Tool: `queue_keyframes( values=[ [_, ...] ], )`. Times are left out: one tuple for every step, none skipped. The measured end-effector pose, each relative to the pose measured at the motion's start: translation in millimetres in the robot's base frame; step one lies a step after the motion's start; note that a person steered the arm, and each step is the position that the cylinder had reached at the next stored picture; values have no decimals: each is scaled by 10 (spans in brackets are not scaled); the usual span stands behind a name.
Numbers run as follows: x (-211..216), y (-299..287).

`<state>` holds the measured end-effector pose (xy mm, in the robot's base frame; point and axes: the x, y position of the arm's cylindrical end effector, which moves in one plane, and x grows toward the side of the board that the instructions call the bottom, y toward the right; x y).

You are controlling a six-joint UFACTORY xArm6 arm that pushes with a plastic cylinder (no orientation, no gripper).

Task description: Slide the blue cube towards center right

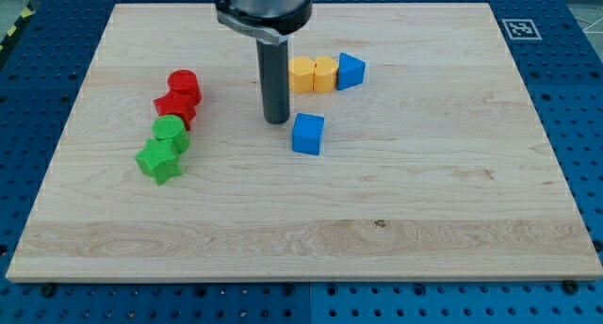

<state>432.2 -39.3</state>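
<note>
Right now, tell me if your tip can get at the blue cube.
Probably yes: my tip sits just to the view's left of the blue cube, with bare board between them and no block in the way.

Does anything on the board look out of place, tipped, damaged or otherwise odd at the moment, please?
Nothing stands out. The blue cube sits flat on the board, slightly rotated, just right of my tip. The yellow blocks and the other blue block form a tidy row; the red blocks and green blocks cluster at the view's left.
</note>
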Motion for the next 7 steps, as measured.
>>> queue_keyframes(
  values=[
    [175,70],
    [177,167],
    [257,341],
    [455,449],
    [526,660],
    [526,894],
    [536,1235]
  ],
)
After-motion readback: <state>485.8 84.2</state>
